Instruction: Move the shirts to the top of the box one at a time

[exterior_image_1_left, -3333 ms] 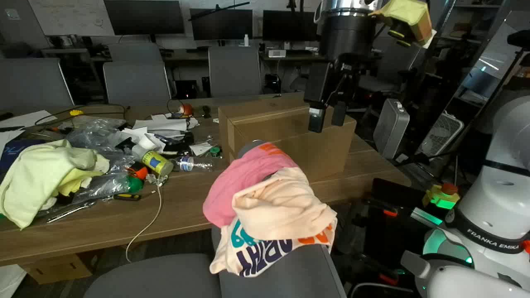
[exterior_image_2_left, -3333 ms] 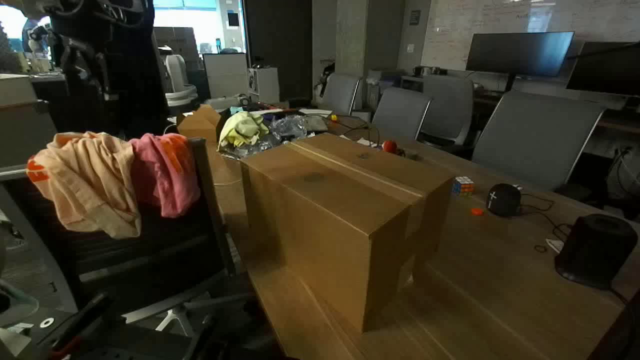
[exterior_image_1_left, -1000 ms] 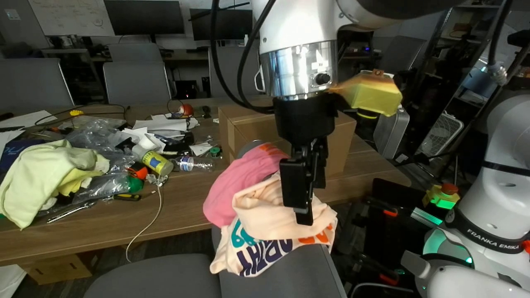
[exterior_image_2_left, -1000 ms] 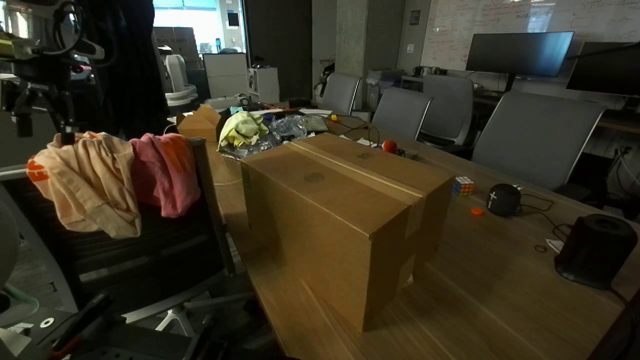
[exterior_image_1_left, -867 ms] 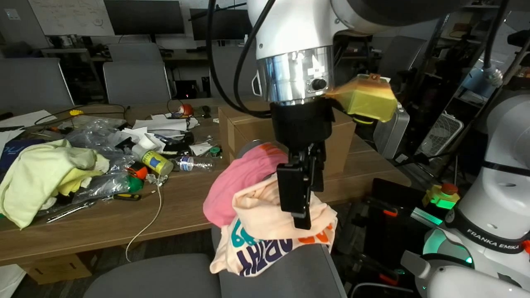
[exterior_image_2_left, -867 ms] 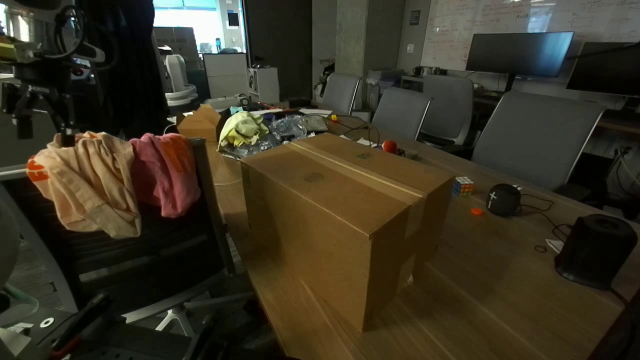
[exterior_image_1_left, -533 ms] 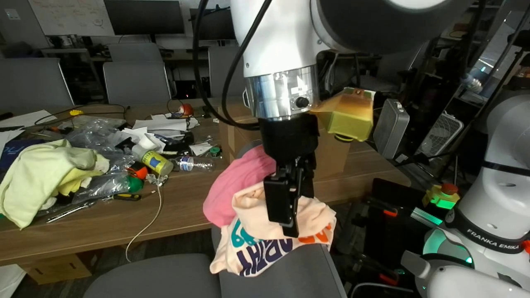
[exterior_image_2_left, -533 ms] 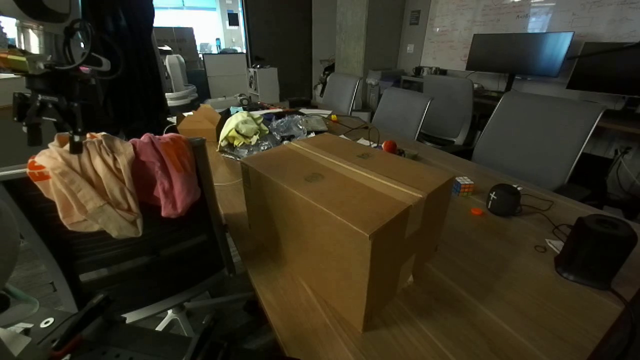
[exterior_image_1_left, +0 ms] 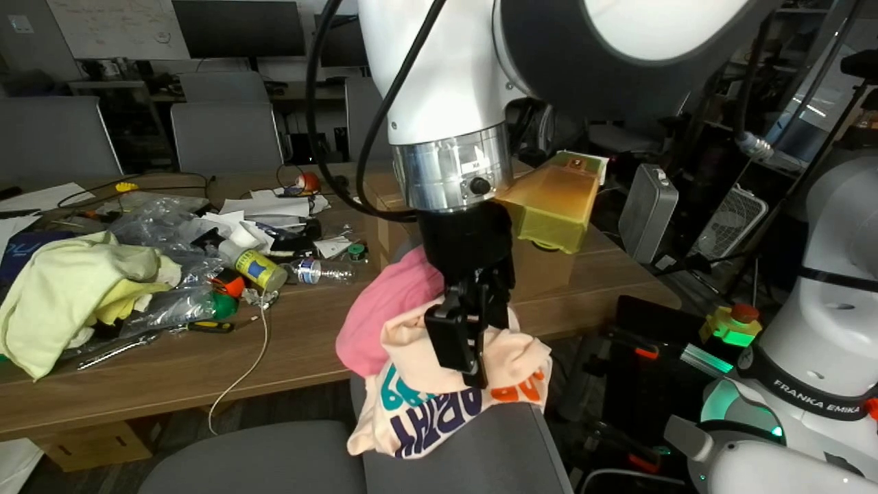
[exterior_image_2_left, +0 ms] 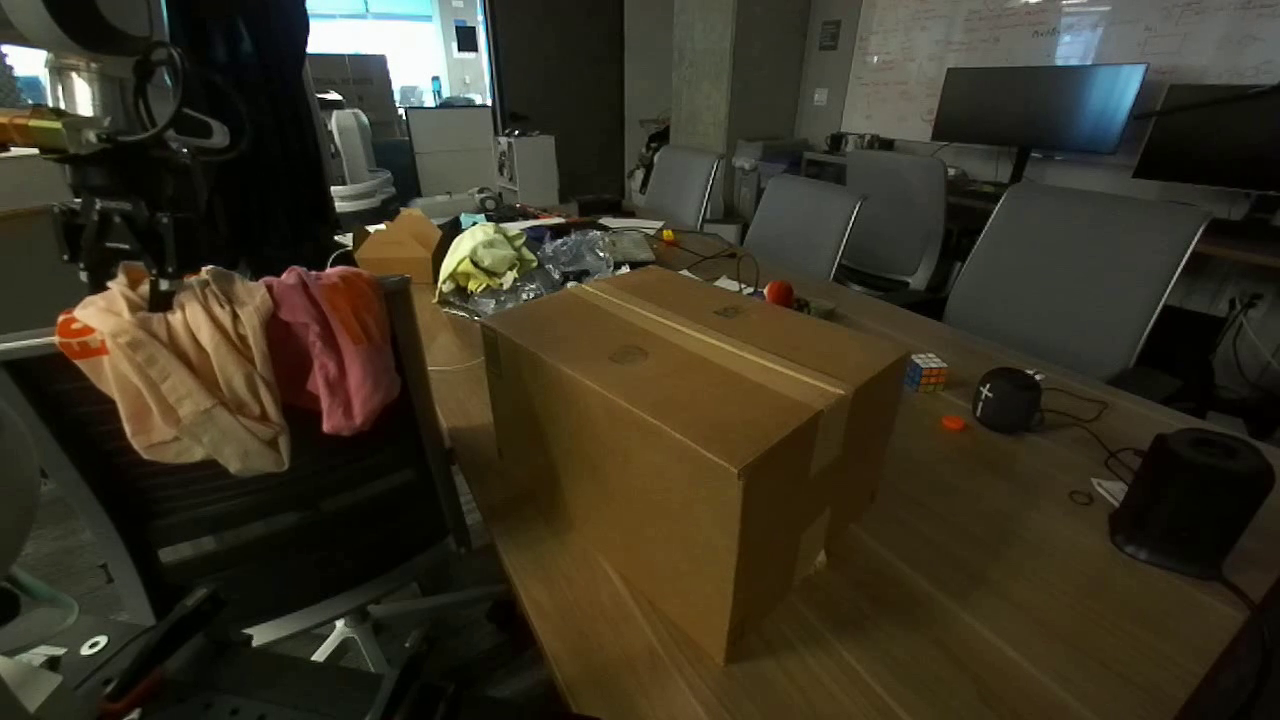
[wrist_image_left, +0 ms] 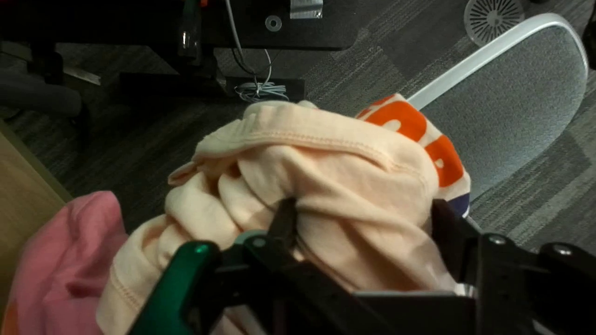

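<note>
Wood-grain table [exterior_image_2_left: 980,590] in an exterior view, a cardboard box [exterior_image_2_left: 620,450] standing on it, puzzle cube [exterior_image_2_left: 927,372] at the box's two o'clock, orange disc [exterior_image_2_left: 954,424] and small black speaker [exterior_image_2_left: 1010,401] at three o'clock.

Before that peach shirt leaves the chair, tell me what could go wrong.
The peach shirt lies against the pink shirt, so lifting might drag both. The tool stands open around bunched folds; they could slip out as it closes or lifts. The peach shirt drapes over the chair back, where it might snag.
</note>
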`<state>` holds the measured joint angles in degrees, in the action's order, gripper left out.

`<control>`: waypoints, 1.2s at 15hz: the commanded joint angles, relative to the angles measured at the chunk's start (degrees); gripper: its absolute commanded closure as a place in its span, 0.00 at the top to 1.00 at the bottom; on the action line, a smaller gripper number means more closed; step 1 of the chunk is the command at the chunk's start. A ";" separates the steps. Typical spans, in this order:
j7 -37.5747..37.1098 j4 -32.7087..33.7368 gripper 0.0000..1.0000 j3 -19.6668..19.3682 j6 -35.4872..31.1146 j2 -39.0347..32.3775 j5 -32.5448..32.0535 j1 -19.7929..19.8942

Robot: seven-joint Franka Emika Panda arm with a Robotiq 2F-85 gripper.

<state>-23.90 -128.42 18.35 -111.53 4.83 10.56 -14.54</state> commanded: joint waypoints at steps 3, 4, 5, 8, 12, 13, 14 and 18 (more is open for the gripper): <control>-2.78 2.50 0.28 0.06 0.59 -1.65 -1.87 -0.61; -3.05 2.56 0.21 0.07 0.61 -1.56 -1.90 -0.62; -3.19 2.59 0.14 0.09 0.55 -1.48 -1.96 -0.63; -3.40 2.59 0.03 0.13 0.59 -0.57 -1.88 -0.76; -4.16 2.73 0.05 0.32 0.91 0.82 -2.87 -1.00; -4.75 2.88 0.05 0.36 0.89 1.32 -3.39 -1.02; -5.38 3.29 0.05 0.41 1.42 1.73 -4.05 -1.02; -6.57 5.85 0.05 0.11 3.99 3.91 -5.26 -0.52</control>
<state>-28.57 -125.36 18.53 -110.64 6.53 6.69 -15.06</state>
